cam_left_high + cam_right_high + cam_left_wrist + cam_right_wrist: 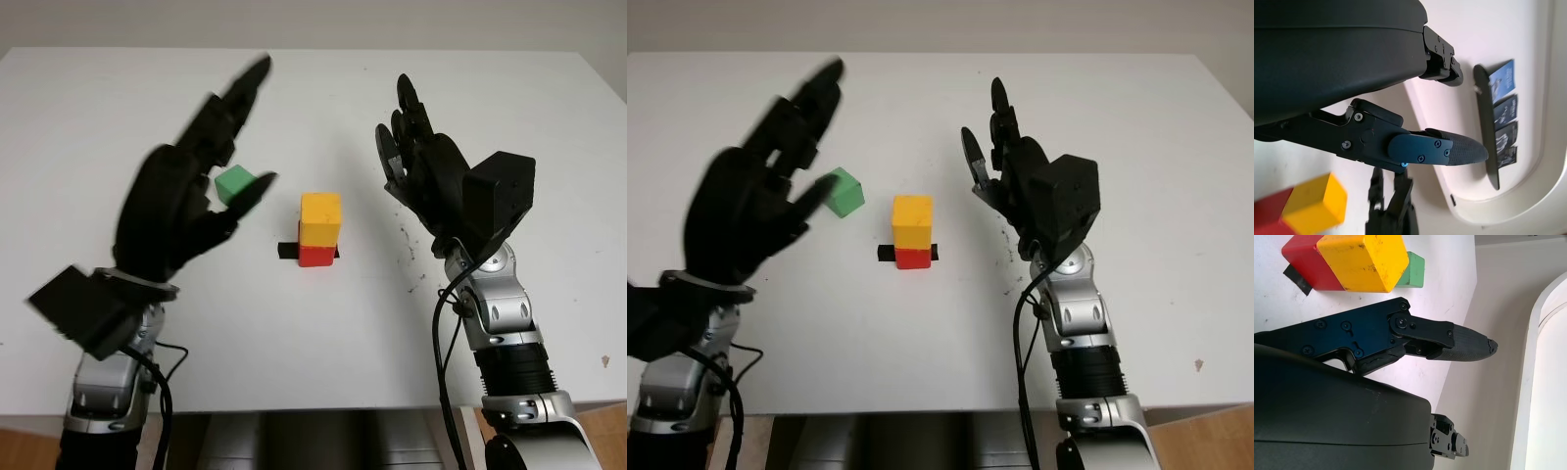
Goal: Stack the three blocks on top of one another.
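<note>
Yellow block [320,217] stacked on red block [315,256], over black tape mark [287,252] at centre of white table [313,352]. Green block [842,191] left of stack, apart. Left hand [186,191] raised by green block, open, empty. Right hand [421,166] raised right of stack, open, empty.

Both arms raised w/ palms facing inward, left hand [201,166] open, right hand [416,147] open too.

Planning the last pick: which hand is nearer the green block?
Left. The left hand is open right beside the green block; the right hand is open beyond the yellow-on-red stack.
</note>
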Motion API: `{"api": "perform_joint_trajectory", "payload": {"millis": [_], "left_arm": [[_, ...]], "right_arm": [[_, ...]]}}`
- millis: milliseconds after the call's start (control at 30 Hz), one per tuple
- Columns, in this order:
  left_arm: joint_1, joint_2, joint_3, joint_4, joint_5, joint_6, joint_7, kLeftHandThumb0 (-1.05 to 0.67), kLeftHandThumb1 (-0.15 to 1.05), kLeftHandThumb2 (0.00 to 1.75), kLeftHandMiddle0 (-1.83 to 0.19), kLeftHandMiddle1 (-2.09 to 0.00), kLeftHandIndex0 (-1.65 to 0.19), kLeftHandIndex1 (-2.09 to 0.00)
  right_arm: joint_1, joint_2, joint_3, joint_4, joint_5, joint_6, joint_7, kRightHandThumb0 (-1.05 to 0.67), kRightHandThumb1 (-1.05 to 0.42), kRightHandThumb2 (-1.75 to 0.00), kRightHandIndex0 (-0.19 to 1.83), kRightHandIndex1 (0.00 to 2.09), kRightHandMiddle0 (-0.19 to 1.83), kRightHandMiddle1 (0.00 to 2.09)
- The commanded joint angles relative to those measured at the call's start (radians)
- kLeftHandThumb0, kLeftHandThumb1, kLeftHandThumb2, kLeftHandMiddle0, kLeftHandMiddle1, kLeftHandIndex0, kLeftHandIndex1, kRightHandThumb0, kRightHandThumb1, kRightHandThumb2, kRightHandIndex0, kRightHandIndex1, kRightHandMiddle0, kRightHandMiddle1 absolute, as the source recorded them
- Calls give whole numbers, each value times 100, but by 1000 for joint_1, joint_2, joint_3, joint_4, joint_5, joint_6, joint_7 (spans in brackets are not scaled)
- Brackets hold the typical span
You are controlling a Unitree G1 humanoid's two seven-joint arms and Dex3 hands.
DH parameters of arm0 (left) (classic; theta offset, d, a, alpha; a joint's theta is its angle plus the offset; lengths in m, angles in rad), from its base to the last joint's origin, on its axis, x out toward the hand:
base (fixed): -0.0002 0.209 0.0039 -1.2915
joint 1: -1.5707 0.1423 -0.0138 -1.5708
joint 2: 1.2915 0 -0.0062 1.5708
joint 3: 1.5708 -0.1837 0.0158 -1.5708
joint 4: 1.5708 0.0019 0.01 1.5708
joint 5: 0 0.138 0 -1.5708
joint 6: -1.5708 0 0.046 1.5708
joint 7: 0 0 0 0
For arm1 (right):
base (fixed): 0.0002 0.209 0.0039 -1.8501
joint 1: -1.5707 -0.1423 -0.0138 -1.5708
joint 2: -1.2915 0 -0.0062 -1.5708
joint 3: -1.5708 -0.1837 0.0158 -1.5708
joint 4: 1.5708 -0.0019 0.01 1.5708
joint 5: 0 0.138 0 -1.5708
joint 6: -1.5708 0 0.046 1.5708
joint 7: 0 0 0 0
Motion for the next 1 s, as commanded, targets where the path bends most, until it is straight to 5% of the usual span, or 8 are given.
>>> {"api": "perform_joint_trajectory", "payload": {"millis": [0, 167, 267, 333, 467, 667, 967], "left_arm": [[-56, 49, 47, -7, 7, 12, 7, -58, 105, 30, -18, -7, -2, -66], [-229, 292, 95, 179, 106, 59, -68, -39, 100, 8, -23, -7, -11, -73], [-397, 484, 1, 357, 250, 76, -194, -42, 88, 5, -28, -6, -31, -50], [-495, 541, -69, 444, 326, 65, -254, -43, 83, 5, -28, -6, -45, -30], [-637, 565, -191, 554, 452, 22, -305, -45, 79, 5, -28, -5, -55, -18], [-794, 535, -353, 756, 635, -170, -280, -46, 78, 5, -22, -3, -55, -15], [-925, 472, -529, 921, 867, -320, -206, -54, 79, 5, -10, -1, -38, -8]], "right_arm": [[-10, -2, -8, 4, -1, -14, -3, -65, -105, -59, -18, 4, -17, 6], [-20, -6, -8, 25, -1, -40, 6, -65, -105, -60, -19, 4, -18, 5], [-22, -6, -9, 28, -5, -43, 2, -65, -105, -60, -19, 4, -18, 5], [-22, -5, -9, 29, -7, -46, 1, -66, -105, -60, -19, 4, -18, 5], [-24, -5, -7, 29, -9, -43, 3, -67, -105, -59, -19, 4, -18, 5], [-25, 1, -7, 31, -10, -39, -4, -67, -105, -59, -19, 4, -18, 5], [-17, -1, -13, 29, -9, -55, -16, -65, -105, -60, -19, 4, -18, 5]]}}
